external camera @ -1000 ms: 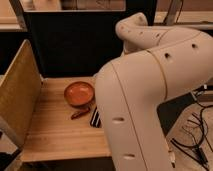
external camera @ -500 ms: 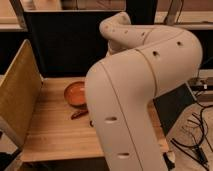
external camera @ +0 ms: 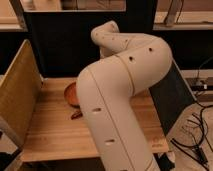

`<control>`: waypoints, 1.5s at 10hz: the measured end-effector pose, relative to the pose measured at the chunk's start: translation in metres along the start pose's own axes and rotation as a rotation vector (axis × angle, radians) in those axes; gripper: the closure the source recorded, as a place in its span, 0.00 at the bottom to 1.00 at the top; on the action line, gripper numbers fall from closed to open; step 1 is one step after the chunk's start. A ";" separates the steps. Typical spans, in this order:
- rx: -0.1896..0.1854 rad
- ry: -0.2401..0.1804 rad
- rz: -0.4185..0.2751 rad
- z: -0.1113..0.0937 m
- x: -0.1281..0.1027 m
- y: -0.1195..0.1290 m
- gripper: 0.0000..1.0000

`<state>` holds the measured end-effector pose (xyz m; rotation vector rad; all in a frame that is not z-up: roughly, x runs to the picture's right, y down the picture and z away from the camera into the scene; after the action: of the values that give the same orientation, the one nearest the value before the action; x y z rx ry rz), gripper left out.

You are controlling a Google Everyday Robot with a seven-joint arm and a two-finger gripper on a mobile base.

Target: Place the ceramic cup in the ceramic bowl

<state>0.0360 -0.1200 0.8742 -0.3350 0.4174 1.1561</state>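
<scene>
The ceramic bowl [external camera: 69, 93] is glossy orange-brown and sits near the back middle of the wooden table [external camera: 45, 131]. Only its left part shows; the rest is behind my big white arm [external camera: 120, 85]. A small dark reddish elongated item [external camera: 76, 115] lies just in front of the bowl, half hidden by the arm. The ceramic cup is out of view. My gripper is hidden behind the arm, out of sight.
A tall wooden side panel [external camera: 17, 100] stands along the table's left edge. A dark wall [external camera: 60, 45] closes the back. A dark slanted panel [external camera: 172, 97] stands at the right, with cables [external camera: 195, 135] on the floor beyond it.
My arm has swung left and farther from the camera. It now covers more of the bowl and hides the black striped oblong that showed earlier.
</scene>
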 end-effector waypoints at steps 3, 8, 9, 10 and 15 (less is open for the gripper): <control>-0.004 0.025 -0.003 0.007 0.003 0.002 0.20; -0.012 0.044 0.009 0.035 0.001 0.012 0.20; -0.017 0.047 0.020 0.043 -0.003 0.017 0.20; -0.024 0.061 0.034 0.053 -0.003 0.019 0.20; -0.083 0.179 0.058 0.111 0.008 0.036 0.42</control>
<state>0.0214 -0.0492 0.9665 -0.5034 0.5394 1.2068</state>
